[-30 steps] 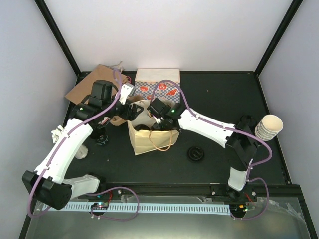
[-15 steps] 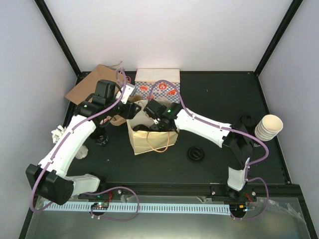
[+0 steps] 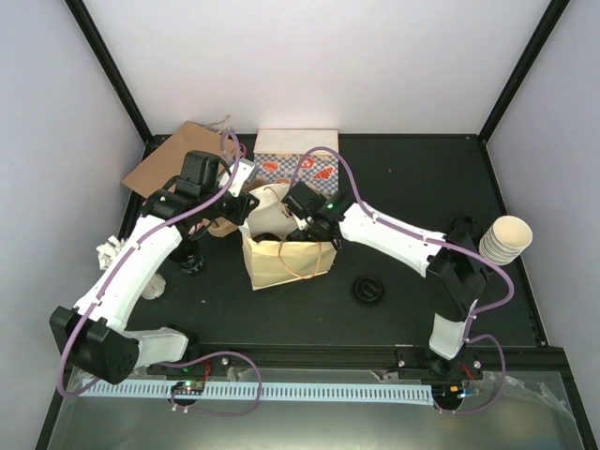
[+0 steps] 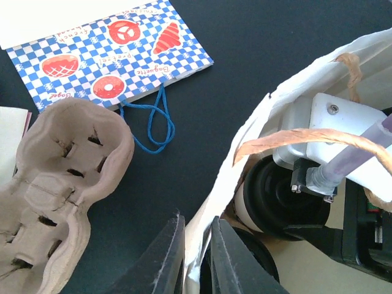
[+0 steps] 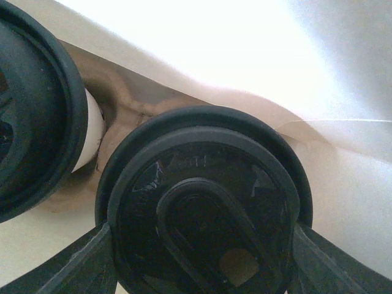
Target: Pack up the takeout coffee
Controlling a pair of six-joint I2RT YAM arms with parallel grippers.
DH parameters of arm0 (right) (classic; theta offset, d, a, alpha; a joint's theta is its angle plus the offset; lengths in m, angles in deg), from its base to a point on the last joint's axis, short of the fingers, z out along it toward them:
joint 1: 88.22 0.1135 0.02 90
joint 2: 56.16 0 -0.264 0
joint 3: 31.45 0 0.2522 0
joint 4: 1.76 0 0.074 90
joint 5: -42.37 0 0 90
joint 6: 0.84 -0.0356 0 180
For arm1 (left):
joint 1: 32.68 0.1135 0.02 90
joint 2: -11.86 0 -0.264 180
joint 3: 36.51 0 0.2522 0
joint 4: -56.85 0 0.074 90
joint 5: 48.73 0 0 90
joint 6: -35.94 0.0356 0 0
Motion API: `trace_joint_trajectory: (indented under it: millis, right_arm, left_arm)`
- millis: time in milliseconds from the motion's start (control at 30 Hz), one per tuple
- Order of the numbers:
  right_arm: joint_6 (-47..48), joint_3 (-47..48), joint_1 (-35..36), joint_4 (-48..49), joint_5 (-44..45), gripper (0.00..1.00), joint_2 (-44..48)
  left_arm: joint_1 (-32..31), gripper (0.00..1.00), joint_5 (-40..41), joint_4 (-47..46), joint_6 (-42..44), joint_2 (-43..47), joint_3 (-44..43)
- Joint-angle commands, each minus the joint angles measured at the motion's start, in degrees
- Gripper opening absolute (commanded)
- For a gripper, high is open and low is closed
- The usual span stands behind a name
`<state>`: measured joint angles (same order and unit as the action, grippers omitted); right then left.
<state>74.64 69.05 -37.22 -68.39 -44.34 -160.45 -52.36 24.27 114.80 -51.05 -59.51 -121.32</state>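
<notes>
**Hidden or cut off.** In the top view the right arm (image 3: 394,234) ends inside the mouth of the bag (image 3: 286,267), so we cannot see its fingers or the coffee from there. The right wrist view is partly filled by the coffee (image 5: 205,208). Only its black lid shows; the cup wall is hidden behind it. The right gripper (image 5: 202,231) appears as two dark fingers (image 5: 73,263), cut off at the lower corners and pressed against opposite sides of the lid. It therefore grips the coffee inside the bag. To the left a second lid (image 5: 30,122) is cropped by the frame edge, with a strip of white cup wall beside it.

**View differences.** The left wrist view shows the left gripper (image 4: 196,260). Its fingers are nearly together, pinching the bag's white rim between them. Through the opening we see a black lid beside the right arm's white housing, but we cannot tell which cup it belongs to. A twine handle (image 4: 306,136) arches across the opening. Outside the bag lie the carrier (image 4: 61,184) and a checkered bag (image 4: 110,61), both cut off. Only the top view shows a loose lid (image 3: 368,289) on the table (image 3: 422,178) and a cup stack (image 3: 506,239) at the right.
</notes>
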Motion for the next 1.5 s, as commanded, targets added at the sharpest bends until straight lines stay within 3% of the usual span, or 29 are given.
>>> trace_joint_trajectory:
  millis: [0,433,633,1167,1467]
  right_arm:
    - [-2.44,-5.80,-0.48,-9.28,-7.94,0.37,-5.07]
    - [-4.85,-9.91,1.47,-7.79,-8.20,0.37,-7.51]
    - [-4.26,-9.99,5.24,-8.98,-5.76,0.37,-9.25]
    - [-4.12,-9.69,5.33,-11.95,3.59,0.37,-8.77]
    - [-1.77,-9.68,4.96,-8.97,-2.45,0.37,-6.78]
  left_arm:
    - [-0.09,0.13,0.12,1.43,0.24,-0.22,0.38]
    - [-0.18,0.15,-2.19,0.99,0.33,0.79,1.09]
    - [-0.20,0.21,-2.32,0.75,0.25,1.24,1.02]
    - [-0.35,0.44,-2.08,-0.40,-0.09,2.95,0.62]
    - [-1.05,0.52,-2.52,-1.02,0.25,3.16,0.23]
